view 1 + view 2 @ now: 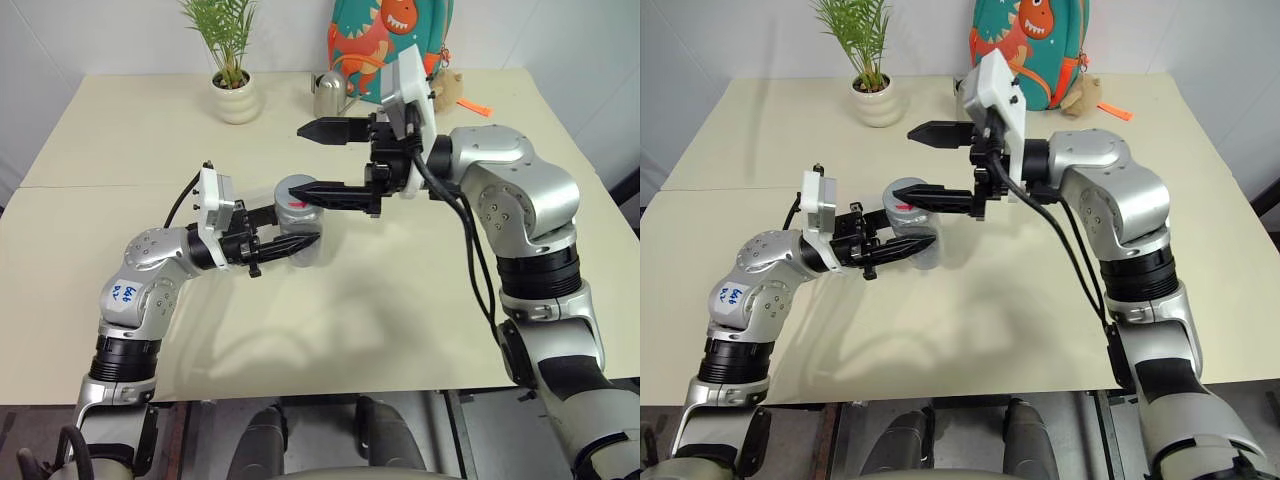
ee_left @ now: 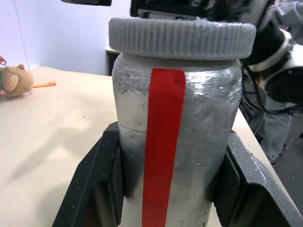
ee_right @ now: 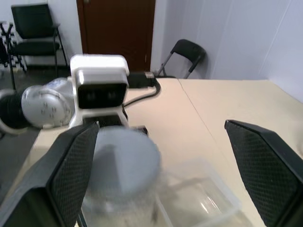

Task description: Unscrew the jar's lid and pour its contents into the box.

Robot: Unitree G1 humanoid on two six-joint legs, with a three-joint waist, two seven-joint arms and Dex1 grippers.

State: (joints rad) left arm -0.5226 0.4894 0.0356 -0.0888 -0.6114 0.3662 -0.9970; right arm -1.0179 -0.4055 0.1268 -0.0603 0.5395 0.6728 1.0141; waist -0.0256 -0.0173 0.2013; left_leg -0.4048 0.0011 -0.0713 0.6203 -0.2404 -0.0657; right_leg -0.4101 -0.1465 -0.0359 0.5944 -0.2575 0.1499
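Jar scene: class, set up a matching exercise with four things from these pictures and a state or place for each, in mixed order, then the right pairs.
Things:
1. jar
2. lid
3. right gripper
4. plant pot

States or places:
A. fingers wide apart
B. far side of the table
C. clamped between the left gripper's fingers
D. sits on the jar's top

Pairs: 1-C, 2-D, 3-A, 4-B
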